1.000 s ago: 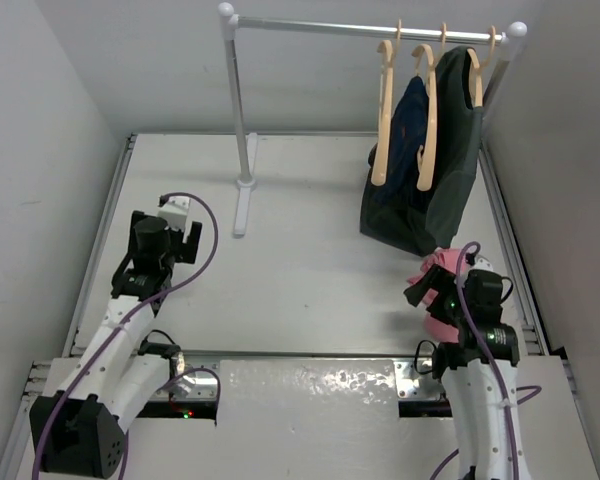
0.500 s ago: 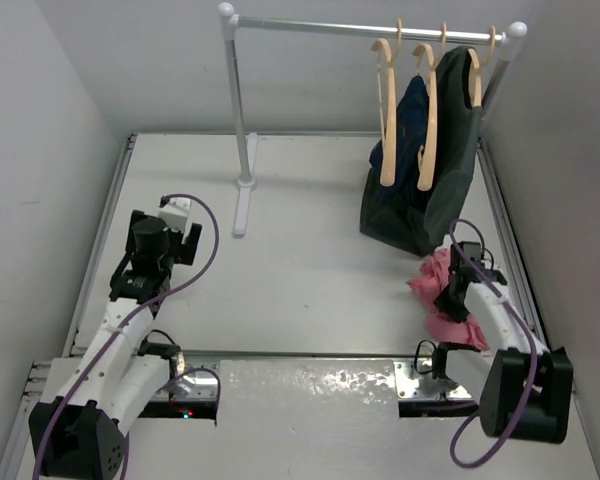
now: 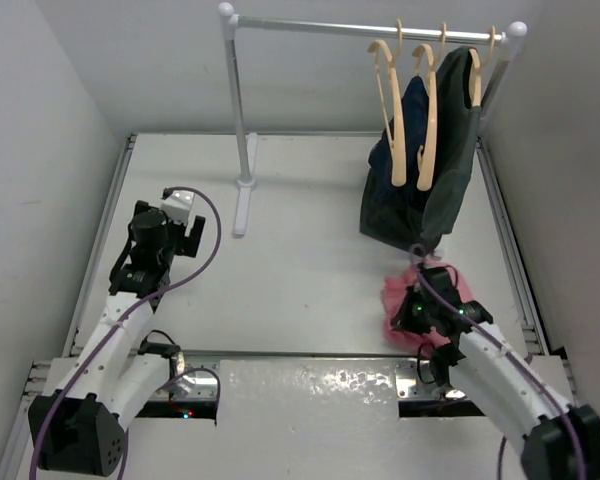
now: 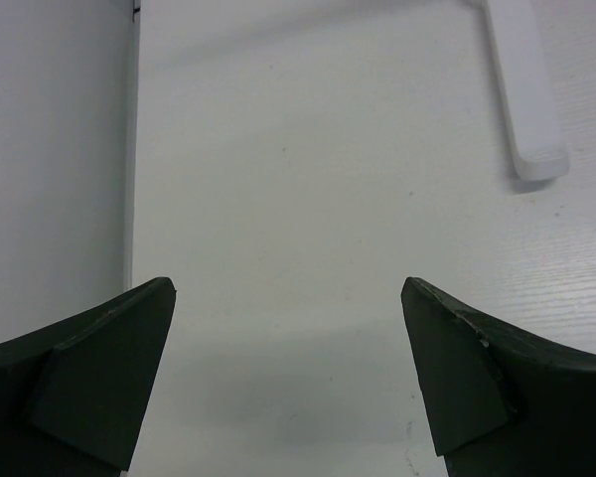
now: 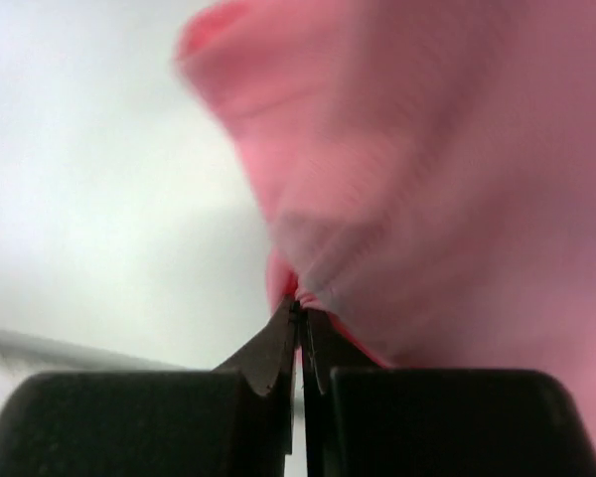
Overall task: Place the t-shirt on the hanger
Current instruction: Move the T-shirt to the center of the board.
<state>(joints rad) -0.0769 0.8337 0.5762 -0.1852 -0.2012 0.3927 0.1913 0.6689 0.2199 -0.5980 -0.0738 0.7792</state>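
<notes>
The pink t-shirt (image 3: 392, 298) lies bunched on the table at the near right, below the hanging dark garments. My right gripper (image 3: 412, 308) is down on it. In the right wrist view the right gripper (image 5: 300, 303) is shut on a fold of the t-shirt (image 5: 427, 179), which fills the upper right. The bare wooden hanger (image 3: 390, 100) hangs leftmost on the rail at the back right. My left gripper (image 3: 165, 228) hovers over the left of the table; in its wrist view the left gripper (image 4: 286, 298) is open with only tabletop between the fingers.
A white clothes rack has its rail (image 3: 360, 26) across the back, its pole (image 3: 238, 110) and foot (image 4: 524, 99) at centre-left. Two more hangers carry a navy garment (image 3: 405, 150) and a dark grey-green garment (image 3: 455, 150). White walls enclose the table on both sides.
My right gripper has closed on the t-shirt, and the right arm has swung down and left, dragging the cloth leftward. The bare hanger has shifted slightly. The left arm has barely moved.
</notes>
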